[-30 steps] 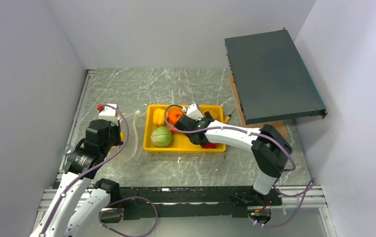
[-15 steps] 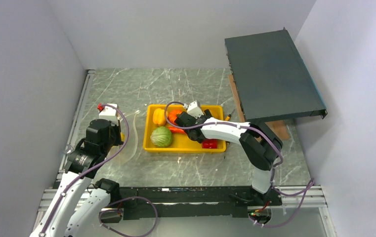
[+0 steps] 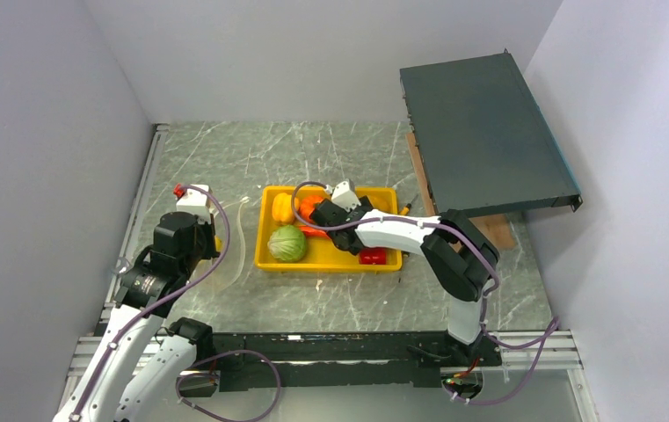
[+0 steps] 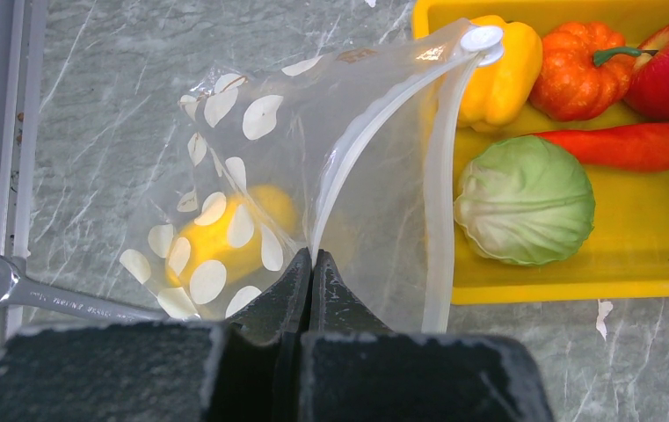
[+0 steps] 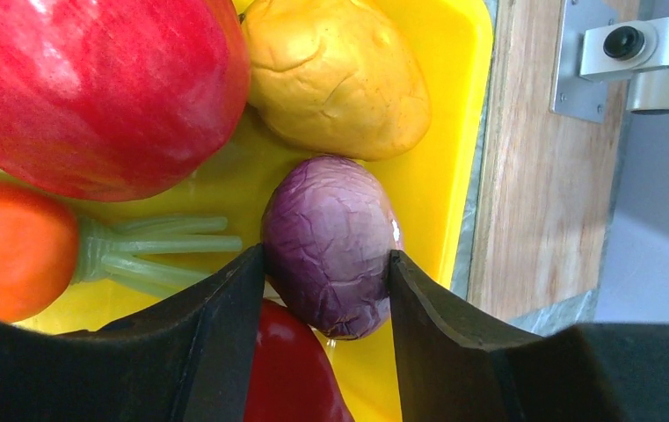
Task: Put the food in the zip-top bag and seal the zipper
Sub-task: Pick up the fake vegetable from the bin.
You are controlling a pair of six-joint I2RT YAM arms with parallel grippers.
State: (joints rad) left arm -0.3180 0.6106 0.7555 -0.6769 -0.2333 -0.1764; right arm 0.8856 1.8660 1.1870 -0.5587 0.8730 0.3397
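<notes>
My left gripper (image 4: pixel 312 259) is shut on the whitish zipper (image 4: pixel 436 176) edge of the clear dotted zip-top bag (image 4: pixel 251 158) and holds its mouth up beside the yellow tray (image 4: pixel 647 264). One yellow piece (image 4: pixel 216 246) lies inside the bag. In the tray are a yellow pepper (image 4: pixel 502 75), pumpkin (image 4: pixel 577 70), carrot (image 4: pixel 621 145) and cabbage (image 4: pixel 524 198). At the tray's right end my right gripper (image 5: pixel 326 257) is shut on the purple onion (image 5: pixel 330 242), both fingers touching it. A red apple (image 5: pixel 93 88), a yellow piece (image 5: pixel 339 75) and the red pepper (image 5: pixel 291 369) crowd around it.
A dark flat panel (image 3: pixel 484 132) leans over a wooden board (image 3: pixel 489 229) just right of the tray. A wrench (image 4: pixel 40 294) lies on the marble table left of the bag. White walls close in the left, back and right sides.
My right arm has shifted a little left over the tray and its jaws have narrowed onto the purple onion. The left arm and the bag have not moved.
</notes>
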